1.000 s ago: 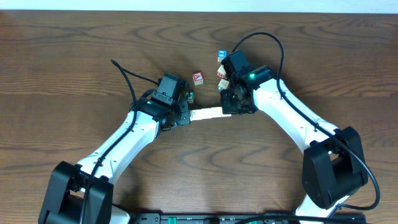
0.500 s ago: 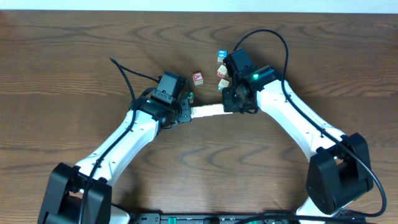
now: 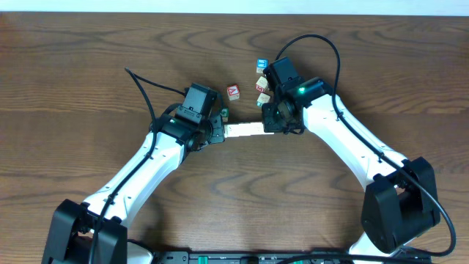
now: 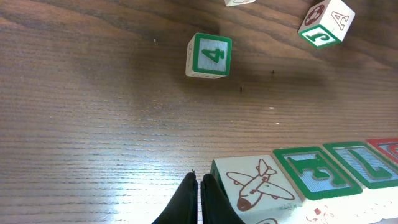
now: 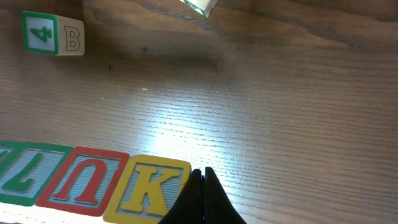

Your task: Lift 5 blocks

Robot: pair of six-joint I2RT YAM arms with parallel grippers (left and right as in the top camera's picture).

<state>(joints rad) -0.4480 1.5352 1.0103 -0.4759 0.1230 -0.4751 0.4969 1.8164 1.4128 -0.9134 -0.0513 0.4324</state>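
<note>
Wood table point(image 5: 280, 93); blocks point(image 5: 87, 183) lettered K, U; cube point(image 5: 53, 34) numbered 4

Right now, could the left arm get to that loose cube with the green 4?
Probably yes: the green 4 cube lies on the wood ahead, nothing between. But the arm's shut jaws are against the row of blocks.

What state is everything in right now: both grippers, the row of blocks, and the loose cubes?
left gripper: shut, tips against the airplane end of the row.
right gripper: shut, tips against the K end.
row of blocks: end to end, squeezed between the two grippers.
green 4 cube: loose on the table.
red-faced cube: loose, apart from the row.
blue-faced cube: loose, apart from the row.
</note>
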